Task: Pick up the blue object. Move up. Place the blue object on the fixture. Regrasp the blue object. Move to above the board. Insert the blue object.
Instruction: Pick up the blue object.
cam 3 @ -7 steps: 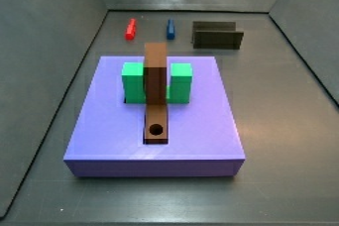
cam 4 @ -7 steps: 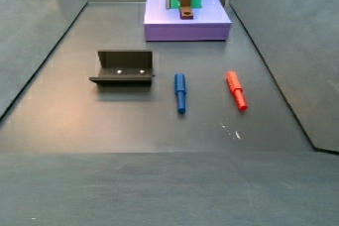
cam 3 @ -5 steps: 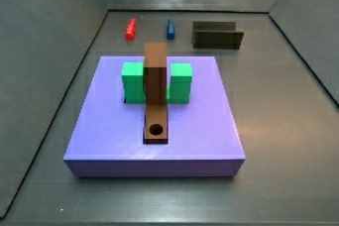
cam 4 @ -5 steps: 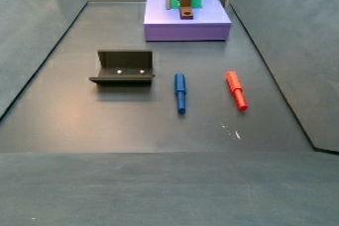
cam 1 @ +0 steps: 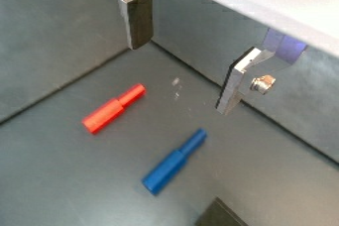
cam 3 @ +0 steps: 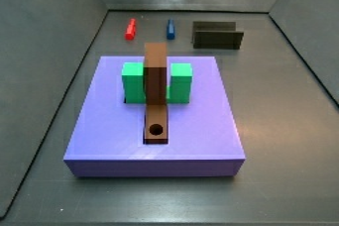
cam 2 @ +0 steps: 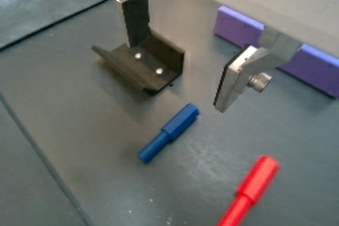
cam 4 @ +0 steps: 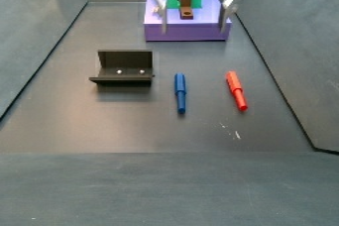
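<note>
The blue object [cam 4: 180, 93] is a slim blue peg lying flat on the grey floor, between the fixture [cam 4: 123, 68] and a red peg [cam 4: 236, 89]. It also shows in a side view [cam 3: 171, 28] and in both wrist views [cam 1: 173, 161] [cam 2: 169, 134]. My gripper [cam 4: 192, 14] hangs high above the pegs. In both wrist views the gripper [cam 1: 185, 56] [cam 2: 188, 56] is open and empty, its fingers [cam 2: 135, 17] wide apart above the floor. The fixture [cam 2: 143, 61] lies below one finger.
The lavender board [cam 3: 157, 121] carries a brown bar with a round hole [cam 3: 157, 130] and two green blocks [cam 3: 134, 82]. The red peg [cam 1: 113, 109] lies parallel to the blue one. Sloped grey walls [cam 4: 284, 61] bound the floor on all sides.
The gripper has come down into the side view; both fingers and the white hand now show in front of the board. The pegs, fixture and board have not moved.
</note>
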### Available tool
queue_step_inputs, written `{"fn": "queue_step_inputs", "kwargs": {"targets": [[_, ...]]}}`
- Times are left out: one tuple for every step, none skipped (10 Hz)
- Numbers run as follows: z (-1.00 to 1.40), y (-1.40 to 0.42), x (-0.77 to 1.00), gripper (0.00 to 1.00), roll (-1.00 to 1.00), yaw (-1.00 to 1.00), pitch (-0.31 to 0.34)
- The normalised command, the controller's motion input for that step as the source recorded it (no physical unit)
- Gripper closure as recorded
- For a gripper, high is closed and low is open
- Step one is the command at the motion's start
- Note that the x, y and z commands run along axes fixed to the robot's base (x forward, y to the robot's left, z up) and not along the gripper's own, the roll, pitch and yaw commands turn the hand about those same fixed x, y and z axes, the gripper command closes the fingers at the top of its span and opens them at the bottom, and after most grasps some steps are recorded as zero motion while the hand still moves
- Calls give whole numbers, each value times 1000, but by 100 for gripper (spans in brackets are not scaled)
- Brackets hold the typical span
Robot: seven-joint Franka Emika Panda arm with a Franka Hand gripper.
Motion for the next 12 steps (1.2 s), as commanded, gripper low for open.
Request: {"fn": "queue_step_inputs", "kwargs": {"targets": [[-1000, -377, 671, 0, 0, -131, -23], [-1000, -111, 483, 0, 0, -54, -1], [-1000, 14, 14, 0, 0, 0, -50], [-911, 114, -17, 0, -40, 51, -74], [-614, -157, 0, 0, 0, 0, 0], [-549, -100, -51, 0, -6, 0, 0], [-409, -186, -6, 0, 6, 0, 0], [-323, 0, -14, 0, 43, 0, 0], [-260, 0, -89, 0, 80, 26, -17], [-200, 0, -120, 0, 103, 9, -10], [-274, 0, -129, 0, 83, 9, -24], [-166, -80, -94, 0, 101, 0, 0]]}}
